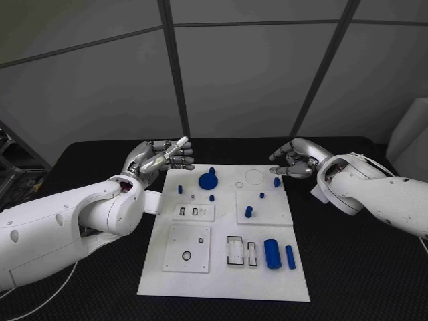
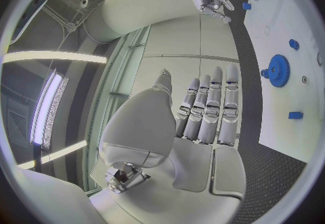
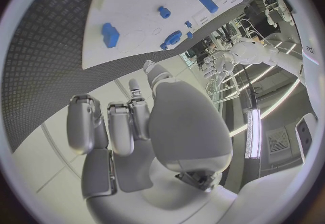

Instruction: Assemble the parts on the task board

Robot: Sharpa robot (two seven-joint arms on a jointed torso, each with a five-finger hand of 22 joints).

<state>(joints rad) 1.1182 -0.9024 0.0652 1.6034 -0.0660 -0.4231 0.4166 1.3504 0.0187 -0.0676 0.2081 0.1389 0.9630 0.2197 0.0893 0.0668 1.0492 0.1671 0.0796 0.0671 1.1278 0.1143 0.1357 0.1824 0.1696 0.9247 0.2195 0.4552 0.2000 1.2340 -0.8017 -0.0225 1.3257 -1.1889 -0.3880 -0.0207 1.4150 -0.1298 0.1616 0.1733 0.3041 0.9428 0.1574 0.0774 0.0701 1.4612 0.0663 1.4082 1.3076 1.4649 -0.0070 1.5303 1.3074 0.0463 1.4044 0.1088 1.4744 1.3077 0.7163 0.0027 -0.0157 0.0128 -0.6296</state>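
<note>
At the far edge of the white task board (image 1: pixel 224 281), which lies in the middle of the black bench (image 1: pixel 368 267), both hands hover above the surface and hold nothing: the left hand (image 1: pixel 161 159) has its fingers straight and together, the right hand (image 1: pixel 296 160) has its fingers curled inward on nothing. Blue parts, among them a gear (image 1: pixel 207 180) near the far edge and two cylinders (image 1: pixel 279 255) toward the near right corner, lie untouched on the board, so assembly looks not yet begun.
</note>
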